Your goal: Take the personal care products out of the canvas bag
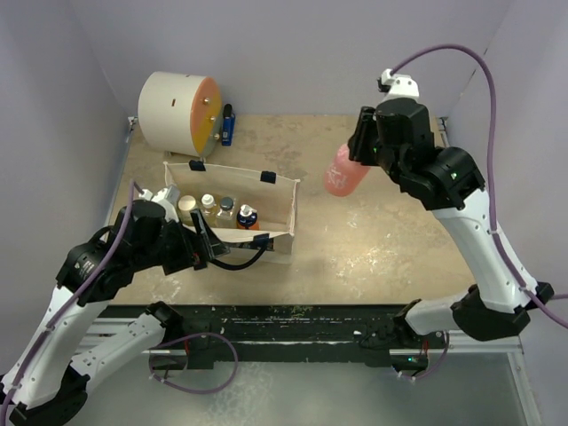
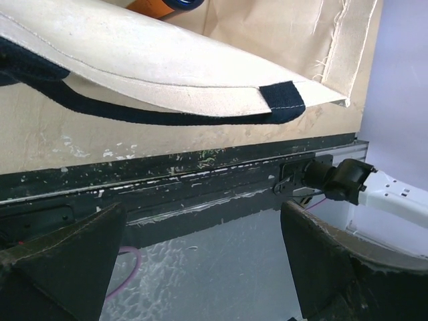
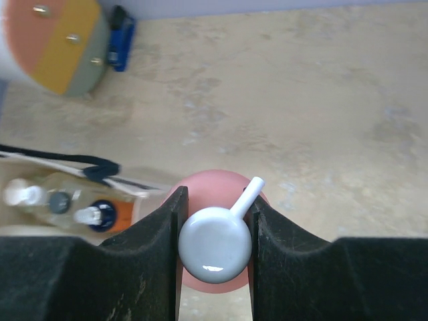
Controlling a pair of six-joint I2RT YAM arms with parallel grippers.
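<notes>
Pink and white-capped, one bottle [image 1: 344, 173] is out of the canvas bag [image 1: 271, 206], pinched at its cap by the right gripper [image 3: 216, 207] above the worktop [image 1: 382, 240], while the orange bottle [image 1: 248, 216], clear bottle [image 1: 226, 210] and others inside await removal near the spread, empty left gripper [image 2: 200, 221].

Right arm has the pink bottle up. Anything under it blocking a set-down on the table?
Nothing visible. The right gripper holds the pink bottle over bare table; the right wrist view shows tabletop around it. The bag sits off to its left.
</notes>
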